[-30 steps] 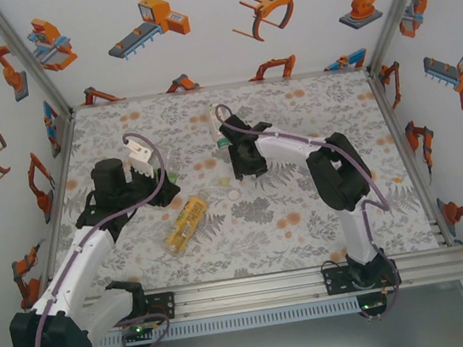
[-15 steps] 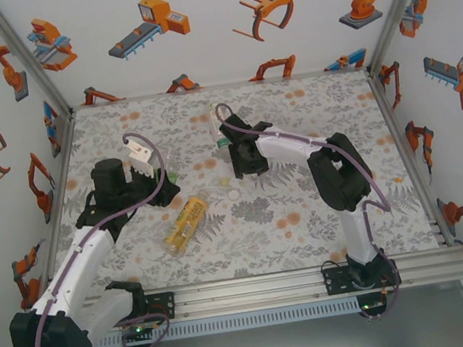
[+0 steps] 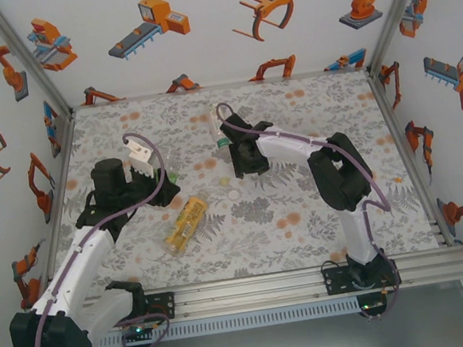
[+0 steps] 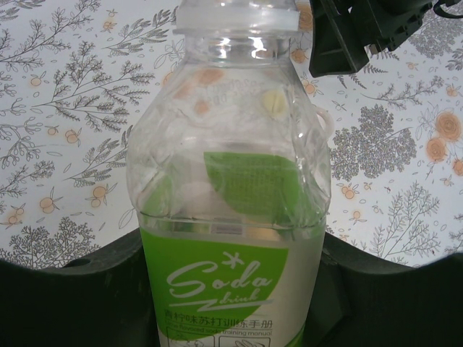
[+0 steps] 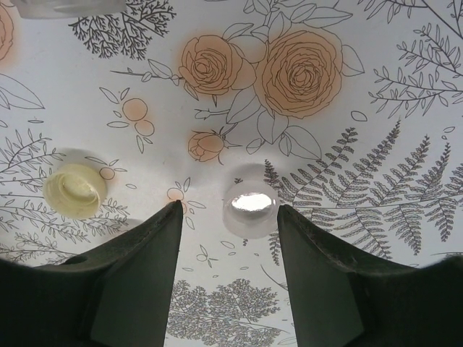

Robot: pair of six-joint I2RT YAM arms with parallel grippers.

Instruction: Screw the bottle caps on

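The right gripper point(image 5: 230, 217) hangs half-open over the white cap point(image 5: 252, 206) on the table point(image 5: 376, 108), off-centre toward one finger, so closing could flick it away, while the left gripper point(image 4: 231, 289) is clamped on the clear bottle point(image 4: 231, 181).

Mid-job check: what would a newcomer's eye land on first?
The clear soda bottle clamped in the left end effector, looming in its wrist view. Next, the right end effector open above a whitish cap, a pale yellow cap beside it. An orange-yellow bottle lies flat on the table.
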